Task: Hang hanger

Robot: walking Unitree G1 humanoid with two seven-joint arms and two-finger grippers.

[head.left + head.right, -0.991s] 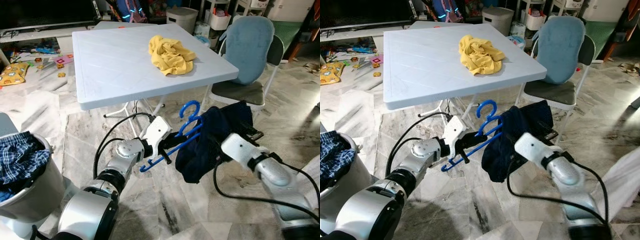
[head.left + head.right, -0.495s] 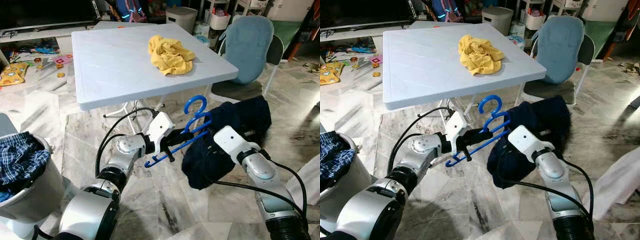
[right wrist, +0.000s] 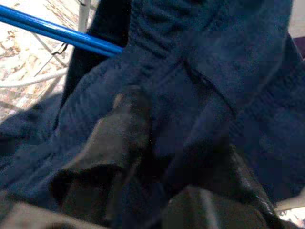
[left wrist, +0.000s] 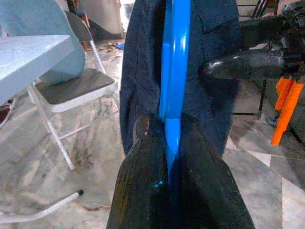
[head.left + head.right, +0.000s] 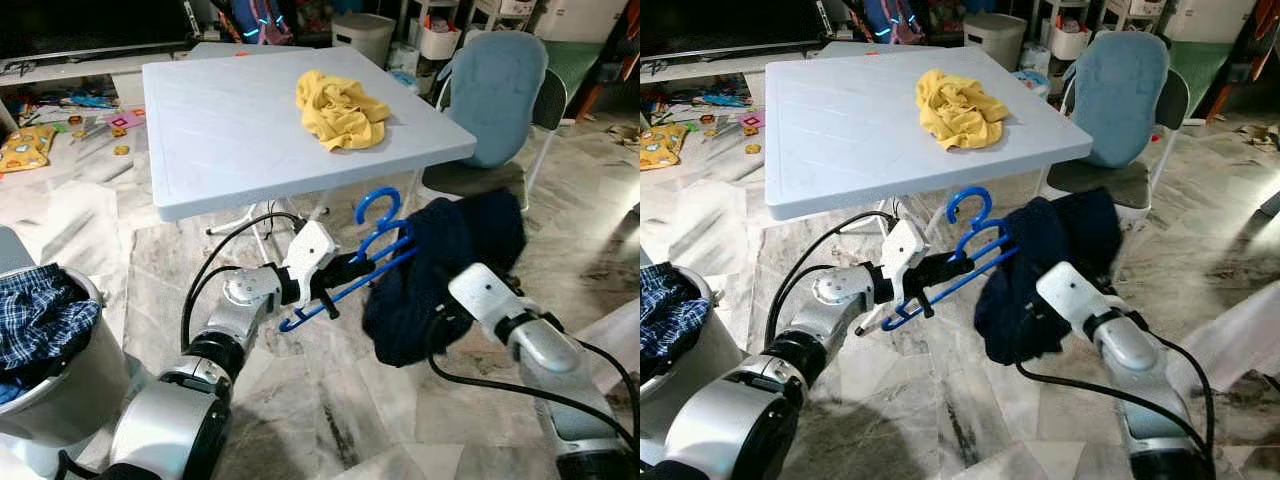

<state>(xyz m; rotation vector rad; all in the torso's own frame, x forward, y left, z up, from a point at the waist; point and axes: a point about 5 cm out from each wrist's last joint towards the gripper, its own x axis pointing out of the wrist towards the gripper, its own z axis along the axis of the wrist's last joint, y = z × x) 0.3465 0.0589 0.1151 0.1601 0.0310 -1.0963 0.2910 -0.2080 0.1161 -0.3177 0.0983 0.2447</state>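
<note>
Left gripper (image 4: 172, 143): pinched tight on the blue hanger (image 5: 352, 273), bar running straight out between the two black fingers (image 4: 147, 157); held out in front of the table, above the marble floor (image 5: 330, 400).
Blue hanger: tilted, hook (image 5: 378, 212) uppermost near the table edge, low end below and to the left of the left gripper, far end buried in the dark navy garment (image 5: 440, 270).
Right gripper (image 3: 157, 143): pushed into the navy cloth, fingers (image 3: 128, 124) parted at the folds and not closed on them; just to the right of the hanger's buried end.
Dark navy garment: bunched and hanging off the hanger's right end, between both arms, in front of the blue chair (image 5: 495, 95).
Table (image 5: 220, 130): pale blue, square, behind the hanger; crumpled yellow cloth (image 5: 340, 108) lying near its right edge.
Basket (image 5: 70, 390): grey, at the far left by the robot, with plaid blue clothes (image 5: 35, 315) inside.
</note>
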